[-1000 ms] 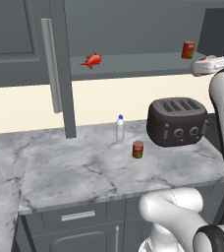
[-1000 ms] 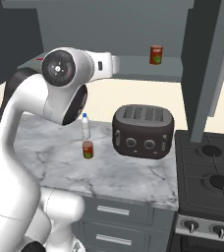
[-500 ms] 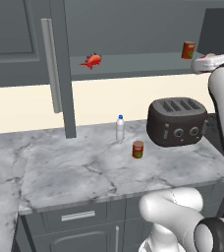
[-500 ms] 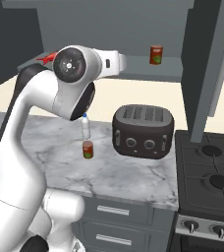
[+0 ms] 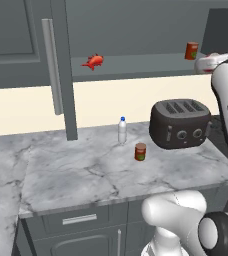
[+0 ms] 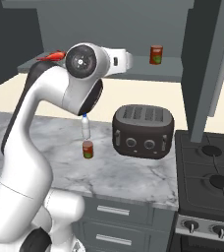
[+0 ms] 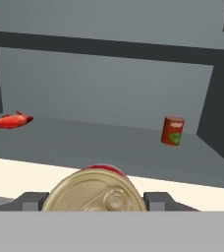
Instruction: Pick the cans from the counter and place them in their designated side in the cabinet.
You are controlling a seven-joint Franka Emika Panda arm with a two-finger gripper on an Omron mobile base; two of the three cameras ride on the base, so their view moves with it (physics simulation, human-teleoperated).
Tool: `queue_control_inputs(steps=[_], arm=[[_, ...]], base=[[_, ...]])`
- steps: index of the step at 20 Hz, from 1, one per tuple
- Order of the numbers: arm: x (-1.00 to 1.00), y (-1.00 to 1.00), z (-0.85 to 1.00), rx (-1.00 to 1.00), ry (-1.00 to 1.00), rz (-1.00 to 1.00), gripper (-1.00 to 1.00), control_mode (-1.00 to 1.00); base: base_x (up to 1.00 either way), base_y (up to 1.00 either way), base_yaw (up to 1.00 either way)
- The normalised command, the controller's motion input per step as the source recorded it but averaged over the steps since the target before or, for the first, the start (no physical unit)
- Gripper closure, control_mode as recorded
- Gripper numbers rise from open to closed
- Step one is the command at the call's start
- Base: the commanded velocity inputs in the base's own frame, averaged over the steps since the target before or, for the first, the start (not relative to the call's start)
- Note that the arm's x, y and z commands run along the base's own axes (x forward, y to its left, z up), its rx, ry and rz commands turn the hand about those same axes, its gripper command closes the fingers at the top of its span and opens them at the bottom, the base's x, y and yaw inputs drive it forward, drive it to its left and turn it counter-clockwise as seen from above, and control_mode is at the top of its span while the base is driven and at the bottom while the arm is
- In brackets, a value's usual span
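i see my gripper [image 7: 95,201] raised to shelf height in front of the open cabinet [image 7: 109,83], its two dark fingers [image 7: 31,201] pressed on either side of a can with a gold pull-tab lid [image 7: 95,193]. a thin red edge shows at the rim of that can, so my gripper is clamped on it, lid toward the camera.

on the flat grey shelf [image 7: 84,142] a dark red can with a green patch [image 7: 173,131] stands upright at the far right, close to the cabinet's side wall. at the far left of the same shelf lies a small red fish-shaped object [image 7: 8,122], well apart from that can.

down on the marble counter [image 5: 86,170] a second dark red can with a green label [image 5: 140,151] stands upright. just behind it and slightly left stands a small clear bottle with a blue cap [image 5: 122,130]. to the right sits a dark four-slot toaster [image 5: 180,123]. the cabinet door [image 5: 61,65] hangs open at the left, with its long silver bar handle [image 5: 51,72]. a stove top [image 6: 210,170] lies to the right of the counter.
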Motion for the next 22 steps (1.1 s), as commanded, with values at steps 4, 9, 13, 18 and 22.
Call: queue_control_inputs(steps=[4, 9, 13, 18, 22], arm=[[0.18, -0.13, 0.00, 0.00, 0.02, 0.00, 1.00, -1.00], [0.18, -0.10, 0.00, 0.00, 0.03, 0.00, 1.00, -1.00], [0.22, -0.05, 0.00, 0.00, 0.04, 0.00, 1.00, -1.00], [0.23, -0.01, 0.00, 0.00, 0.05, 0.00, 1.00, -1.00], [0.21, -0.01, 0.00, 0.00, 0.05, 0.00, 1.00, -1.00]], base=[[0.00, 0.00, 0.00], [0.00, 0.00, 0.00], [0.00, 0.00, 0.00], [0.00, 0.00, 0.00], [0.00, 0.00, 0.00]])
